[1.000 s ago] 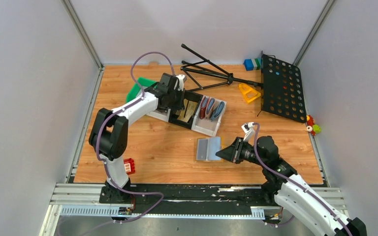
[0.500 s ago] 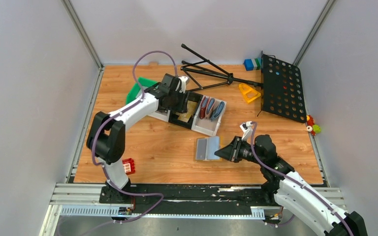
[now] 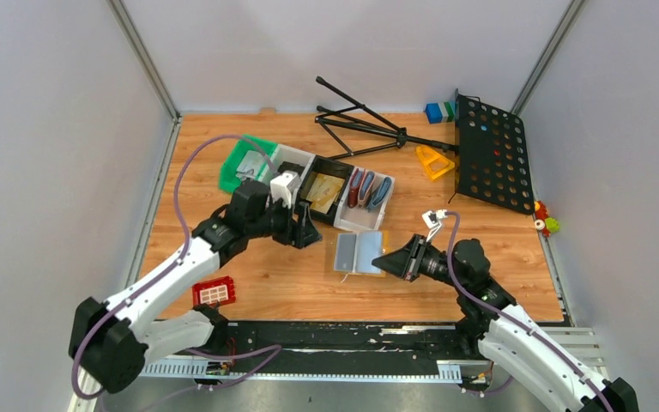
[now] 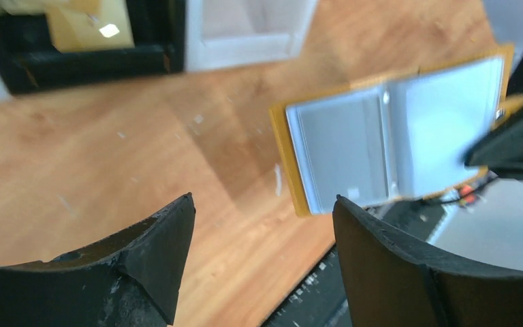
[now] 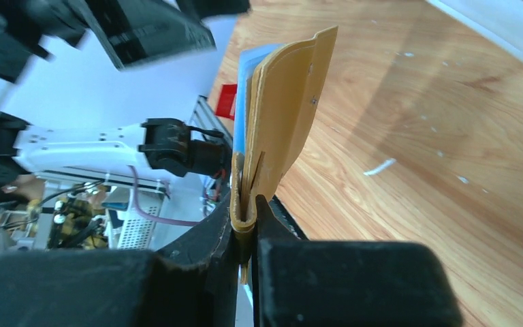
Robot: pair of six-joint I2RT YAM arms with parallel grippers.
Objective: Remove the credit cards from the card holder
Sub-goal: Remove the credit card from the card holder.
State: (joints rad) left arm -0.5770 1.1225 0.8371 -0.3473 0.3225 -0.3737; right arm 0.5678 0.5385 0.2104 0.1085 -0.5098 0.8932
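Note:
The card holder [image 3: 358,251] is spread open well above the table, mustard outside and pale grey-blue lining facing up. My right gripper [image 3: 388,260] is shut on its right edge; in the right wrist view the jaws pinch the mustard card holder [image 5: 287,116] at its edge. My left gripper [image 3: 309,233] hovers open to the left of it, with nothing between its fingers [image 4: 170,231]. From the left wrist, the card holder [image 4: 395,136] lies ahead to the right. Gold-tan credit cards [image 3: 326,190] lie in the black compartment of the tray; the same credit cards [image 4: 85,27] show at the left wrist view's top left.
The divided tray [image 3: 359,221] also holds dark-red and blue wallets [image 3: 367,189]. A green bin [image 3: 242,165] stands behind my left arm. A folded black tripod [image 3: 369,129], a perforated black panel [image 3: 491,154] and a yellow piece [image 3: 434,160] lie at the back right. A red brick [image 3: 214,293] sits near left.
My left gripper opened and drew back from the black compartment toward the near side, leaving a card there. The right gripper raised the open holder slightly.

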